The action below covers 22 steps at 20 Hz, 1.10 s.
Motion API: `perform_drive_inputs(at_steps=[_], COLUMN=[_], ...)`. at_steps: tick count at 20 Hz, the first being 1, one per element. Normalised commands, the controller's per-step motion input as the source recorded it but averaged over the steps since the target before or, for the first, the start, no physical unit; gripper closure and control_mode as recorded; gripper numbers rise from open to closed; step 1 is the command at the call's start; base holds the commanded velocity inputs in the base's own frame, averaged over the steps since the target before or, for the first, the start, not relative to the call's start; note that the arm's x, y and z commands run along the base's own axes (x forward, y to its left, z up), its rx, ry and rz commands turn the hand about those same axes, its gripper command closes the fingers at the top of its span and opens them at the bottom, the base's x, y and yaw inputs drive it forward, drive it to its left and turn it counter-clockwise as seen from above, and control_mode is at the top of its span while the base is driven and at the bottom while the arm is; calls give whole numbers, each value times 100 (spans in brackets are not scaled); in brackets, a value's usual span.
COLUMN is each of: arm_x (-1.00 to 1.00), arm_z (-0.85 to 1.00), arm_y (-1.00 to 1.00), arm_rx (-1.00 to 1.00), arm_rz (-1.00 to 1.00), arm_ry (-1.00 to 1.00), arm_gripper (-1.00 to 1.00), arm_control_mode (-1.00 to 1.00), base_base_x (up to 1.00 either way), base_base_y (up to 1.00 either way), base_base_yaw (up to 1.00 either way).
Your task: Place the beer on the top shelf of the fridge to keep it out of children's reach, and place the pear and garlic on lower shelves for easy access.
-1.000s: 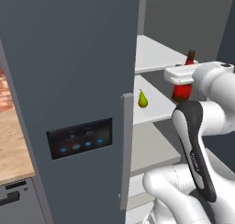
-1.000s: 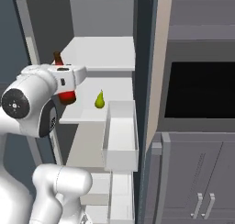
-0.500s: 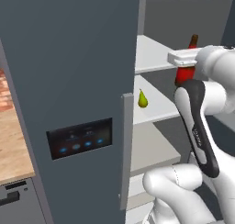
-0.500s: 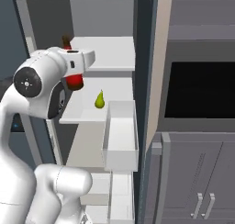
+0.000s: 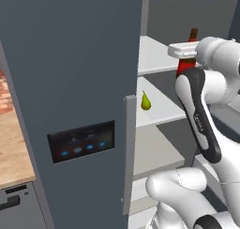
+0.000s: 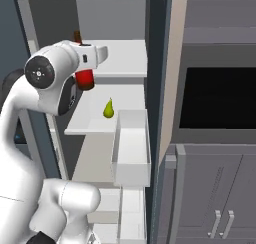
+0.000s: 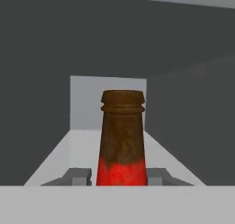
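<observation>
Rising since a second earlier, the hand (image 7: 121, 178) gripped the beer (image 7: 122, 140) above the top shelf (image 5: 157, 54); the pear (image 5: 146, 101) sat below. Releasing early could topple it.

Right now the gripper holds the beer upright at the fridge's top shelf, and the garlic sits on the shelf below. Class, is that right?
Not quite. The thing on the shelf below is the pear, not garlic, as the right base view shows. The gripper does hold the beer upright at the top shelf.
</observation>
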Motion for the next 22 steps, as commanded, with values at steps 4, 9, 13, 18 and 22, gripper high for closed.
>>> perform_drive_inputs(at_steps=[4,9,13,18,22], arm_x=[33,37,41,43,40], arm_z=[28,15,-1,-16,-28], arm_y=[0,0,-2,-2,-4], arm_rx=[0,0,1,2,3], arm_rz=[2,2,5,8,9], arm_ry=[0,0,0,-3,-4], arm_gripper=[100,100,100,100,100], arm_control_mode=[-100,-100,-100,-100,-100], base_base_x=[0,0,0,0,0], base_base_y=[0,0,0,0,0], base_base_yaw=[0,0,0,0,0])
